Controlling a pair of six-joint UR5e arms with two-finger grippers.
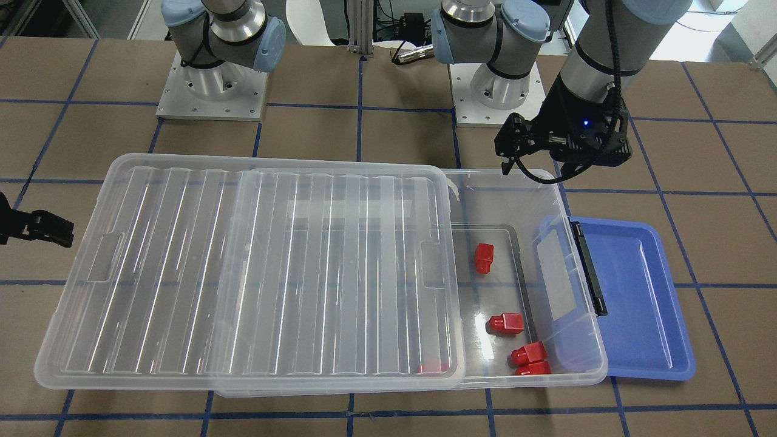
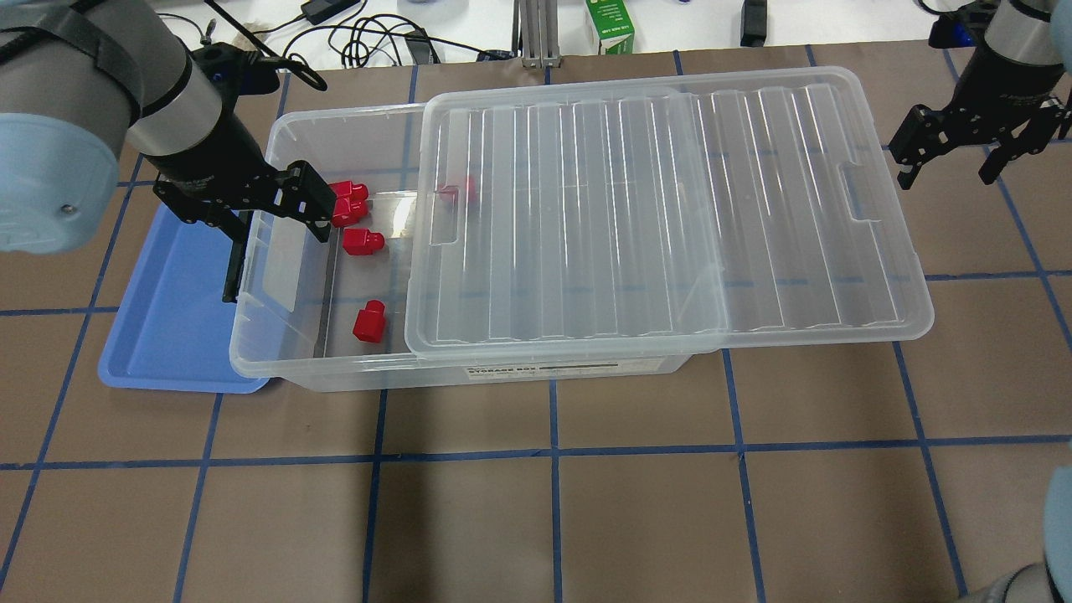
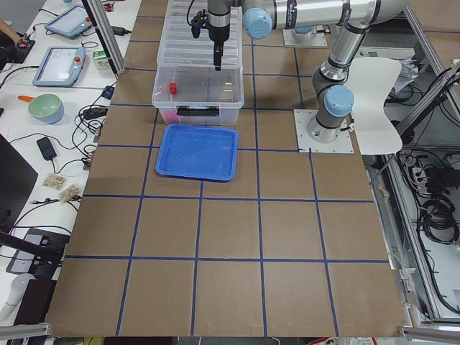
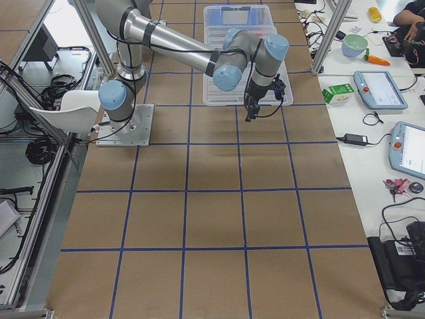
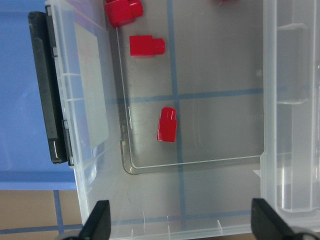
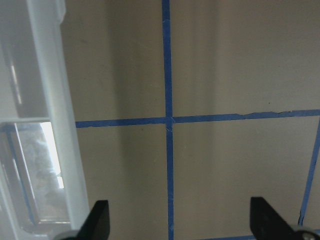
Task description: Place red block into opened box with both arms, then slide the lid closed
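Left gripper [image 5: 182,226]: wide open and holding nothing. It hangs above the uncovered end of the box [image 2: 502,373], over the long wall on the robot's side.
Nearest red block [image 5: 167,125]: lies on the box floor, below the left gripper and further into the box, in line with the gap between the fingertips. It touches nothing.
Other red blocks [image 1: 505,323]: one lies alone mid-floor and two sit together against the far wall. A fifth shows dimly under the lid's edge. All are well apart from the left gripper.
Lid [image 2: 670,218]: rests flat on the box, slid towards the robot's right. It overhangs that end and leaves the left end uncovered.
Black bar [image 1: 589,267]: on the short wall at the uncovered end.
Blue tray [image 2: 167,318]: lies on the table at that same end, its edge tucked under the box.
Right gripper [image 2: 950,167]: fingers spread and empty, above bare table just beyond the lid's overhanging end and not touching it.
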